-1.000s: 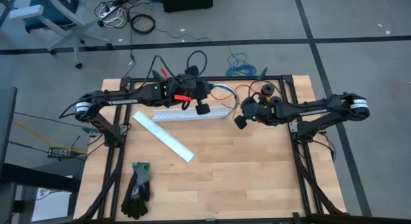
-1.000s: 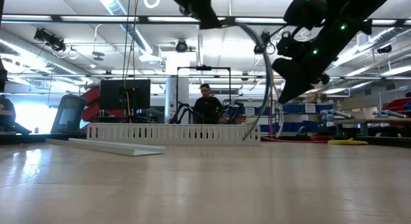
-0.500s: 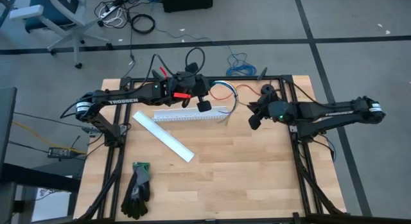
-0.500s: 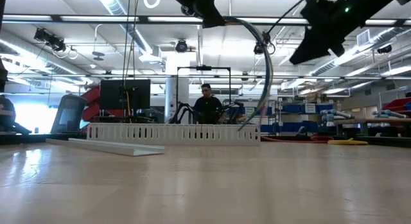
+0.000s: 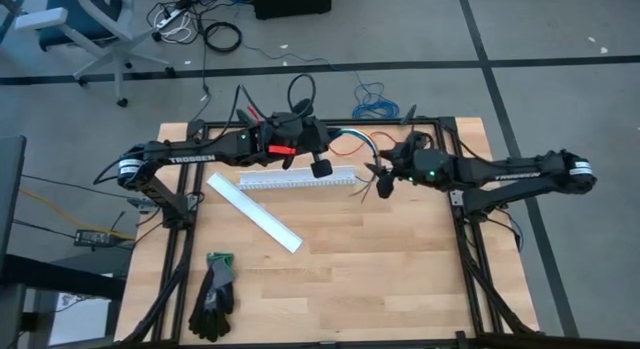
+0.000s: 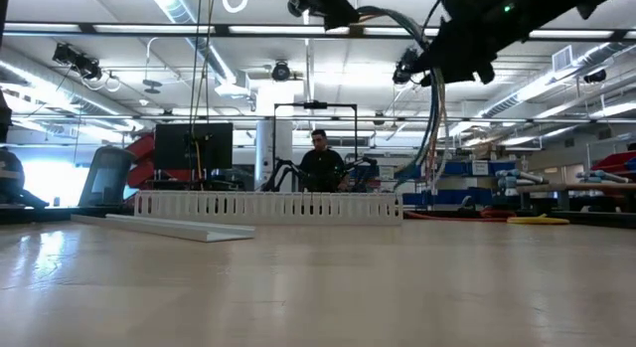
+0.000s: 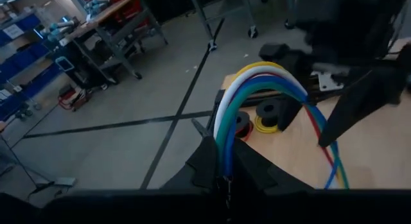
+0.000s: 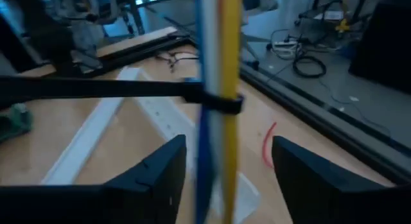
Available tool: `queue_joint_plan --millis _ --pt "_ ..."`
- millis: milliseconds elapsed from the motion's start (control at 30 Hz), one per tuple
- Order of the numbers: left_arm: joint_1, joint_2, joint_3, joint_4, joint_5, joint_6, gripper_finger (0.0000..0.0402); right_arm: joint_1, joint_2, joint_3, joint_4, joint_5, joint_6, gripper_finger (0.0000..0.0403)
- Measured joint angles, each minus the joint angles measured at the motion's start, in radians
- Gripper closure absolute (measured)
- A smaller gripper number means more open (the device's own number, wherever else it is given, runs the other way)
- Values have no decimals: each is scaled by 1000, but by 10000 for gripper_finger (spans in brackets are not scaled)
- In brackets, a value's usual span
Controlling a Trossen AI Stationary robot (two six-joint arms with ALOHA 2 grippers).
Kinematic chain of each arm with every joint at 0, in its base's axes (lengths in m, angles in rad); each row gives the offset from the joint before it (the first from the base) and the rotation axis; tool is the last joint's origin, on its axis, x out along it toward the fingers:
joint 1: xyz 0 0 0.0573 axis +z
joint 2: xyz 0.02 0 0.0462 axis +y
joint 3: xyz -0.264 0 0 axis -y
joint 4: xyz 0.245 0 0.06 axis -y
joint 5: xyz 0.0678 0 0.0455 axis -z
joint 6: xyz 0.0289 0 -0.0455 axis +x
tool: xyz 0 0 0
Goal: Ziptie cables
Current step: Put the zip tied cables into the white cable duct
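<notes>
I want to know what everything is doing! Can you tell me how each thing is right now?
cables: held up off the table, arching over, with a black tie around them
left gripper: shut on the cables' end
right gripper: open, fingers either side of the cables
white channel: lying on the table
gloves: lying flat

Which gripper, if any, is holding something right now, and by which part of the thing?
The left gripper is shut on the cables, gripping one end of the bundle. The right gripper is open, its fingers straddling the cables without closing on them.
</notes>
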Motion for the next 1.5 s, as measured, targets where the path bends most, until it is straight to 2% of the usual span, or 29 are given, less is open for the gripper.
queue_joint_plan --millis 100,200,267,400,533,667,900,967,1067,1267,1433,1500 --pt "-6 0 0 24 0 0 368 -31 50 0 6 1 0 172" --pt "-12 1 18 40 0 0 368 -50 108 0 31 2 6 181" --pt "-13 0 36 44 0 1 368 -53 141 0 82 3 1 200" --pt "-12 0 68 40 -1 1 368 -51 198 0 226 2 -42 263" --pt "-12 0 89 41 -1 3 368 -51 231 0 293 2 -62 320" --pt "-12 0 104 31 -1 4 368 -51 254 0 296 3 -62 353" --pt "-12 -2 149 16 -2 5 368 -51 257 1 278 2 -63 386" --pt "-12 -7 163 -40 -11 17 368 -51 250 1 237 3 -62 395" --pt "-13 -23 175 -200 -78 42 368 -51 239 2 149 1 -54 395" --pt "-17 -35 171 -643 -201 10 368 -61 222 0 38 -7 -51 398" --pt "-18 -35 74 -844 -207 -72 368 -95 235 18 44 -130 -61 398" --pt "-19 -34 19 -865 -220 -101 368 -111 253 49 21 -165 -80 398"
